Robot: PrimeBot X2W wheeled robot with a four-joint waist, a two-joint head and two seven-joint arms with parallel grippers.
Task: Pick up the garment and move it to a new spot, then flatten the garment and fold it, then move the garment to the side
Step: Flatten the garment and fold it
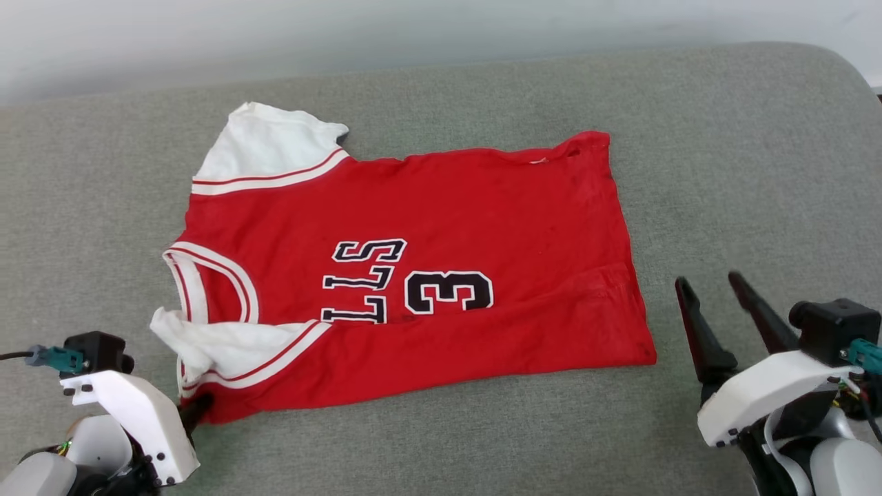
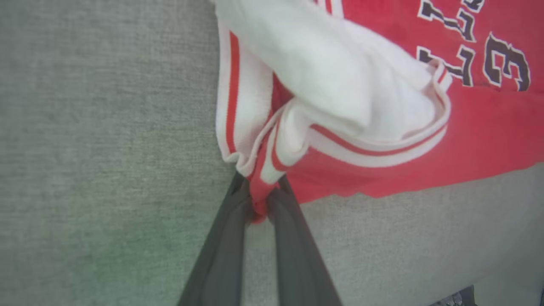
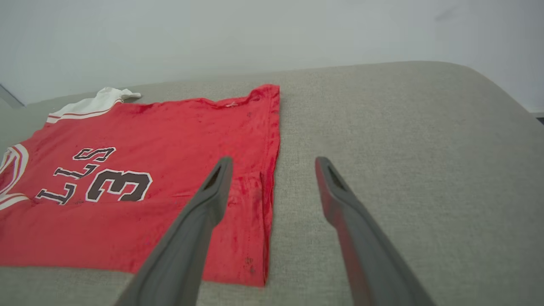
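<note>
The garment (image 1: 441, 227), a red jersey with white sleeves, black lettering and a 3, lies spread on the grey cushion, collar to the left. Its near white sleeve (image 1: 227, 348) is folded over the chest. My left gripper (image 1: 196, 406) is at the garment's near-left corner; in the left wrist view its two dark fingers are shut on a pinch of red and white striped hem (image 2: 259, 199). My right gripper (image 1: 710, 282) hovers open just right of the garment's bottom hem (image 3: 270, 178), nothing between its fingers.
The grey fabric cushion (image 1: 744, 172) carries the garment and has bare room right and in front. A pale wall (image 1: 441, 27) runs behind it. The cushion's rounded far-right corner (image 3: 488, 85) drops off.
</note>
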